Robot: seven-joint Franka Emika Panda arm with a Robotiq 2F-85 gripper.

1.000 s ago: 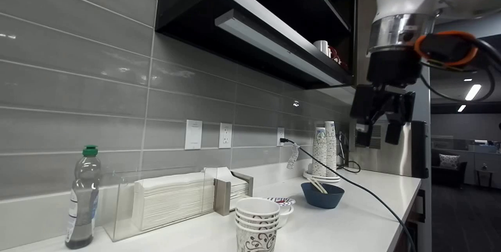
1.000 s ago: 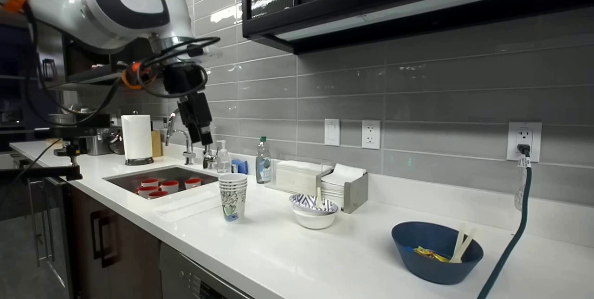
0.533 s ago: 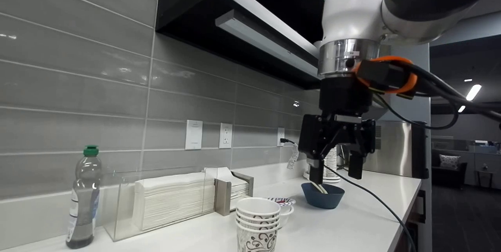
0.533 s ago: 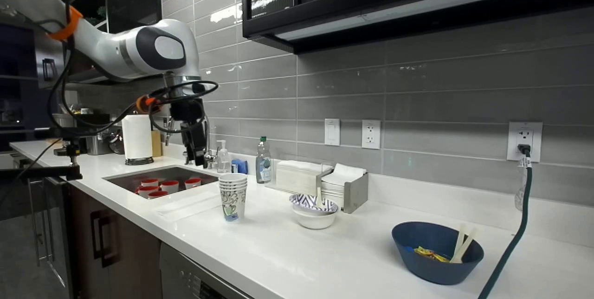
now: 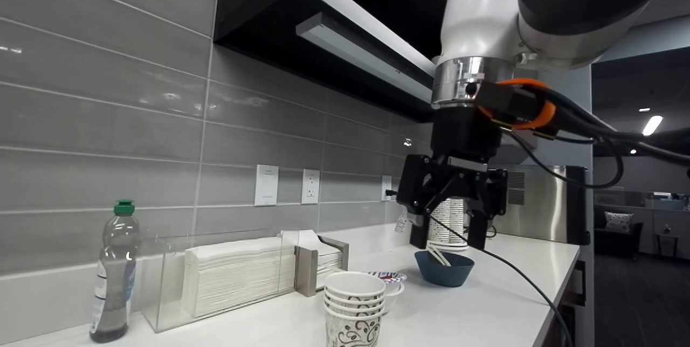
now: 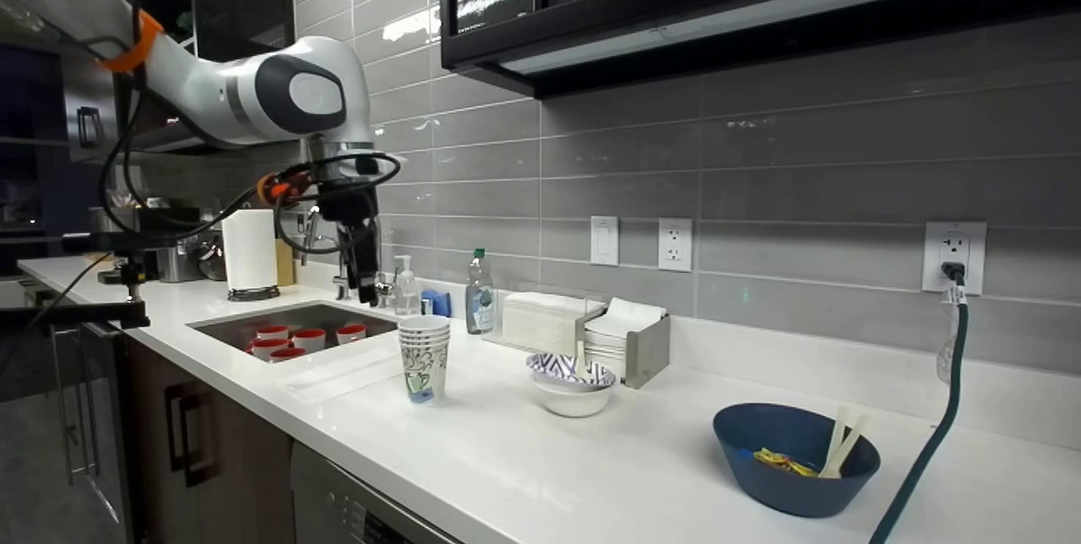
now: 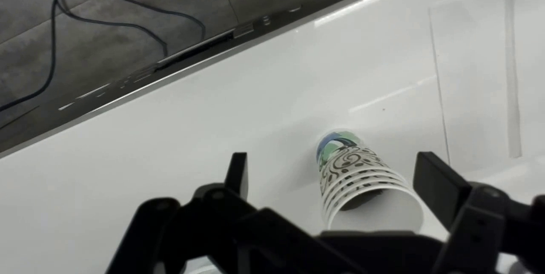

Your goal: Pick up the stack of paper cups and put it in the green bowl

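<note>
White counter [image 6: 591,459]; blue bowl [image 6: 785,493] (pale utensils [image 6: 845,448] inside)

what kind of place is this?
Looks like a kitchen, perhaps an office one: a sink with mugs in it, a paper towel roll and a stack of napkins on the counter.

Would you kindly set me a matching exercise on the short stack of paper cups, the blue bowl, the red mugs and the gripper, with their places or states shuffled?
1. short stack of paper cups
2. blue bowl
3. red mugs
4. gripper

A. down in the sink
B. jaws apart, holding nothing
C. with pale utensils in it
D. nested, upright on the counter

Pairs: 1-D, 2-C, 3-A, 4-B
</note>
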